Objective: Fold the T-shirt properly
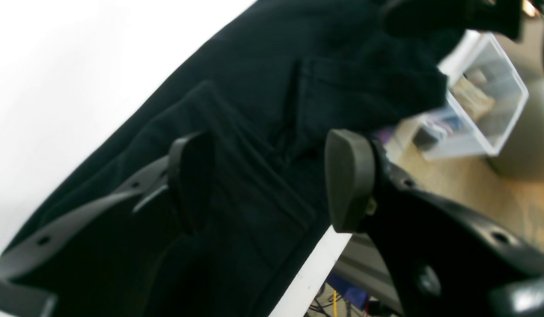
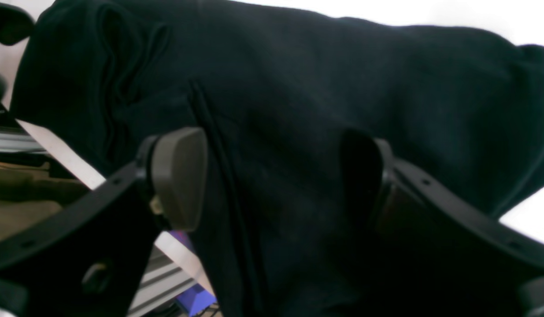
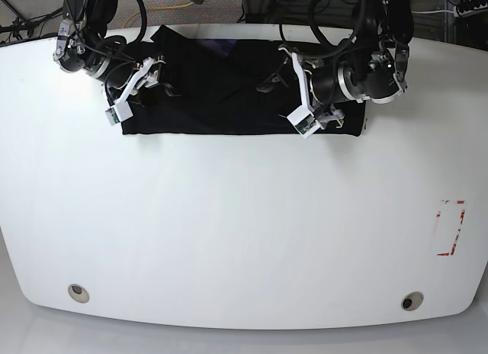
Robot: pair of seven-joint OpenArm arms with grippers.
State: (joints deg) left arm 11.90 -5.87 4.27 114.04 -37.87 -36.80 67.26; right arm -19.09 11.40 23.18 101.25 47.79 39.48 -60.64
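Black T-shirt (image 3: pixel 221 91) folded into a band along the far edge of the white table (image 3: pixel 244 224); both arms over it.

Left gripper (image 1: pixel 263 180): pads apart, hovering above the shirt's end near the table edge, nothing between them; a clear plastic bin (image 1: pixel 483 105) sits on the floor beyond that edge. Right gripper (image 2: pixel 272 176): pads apart over the shirt's other end, a raised seam running between them, fabric not pinched.
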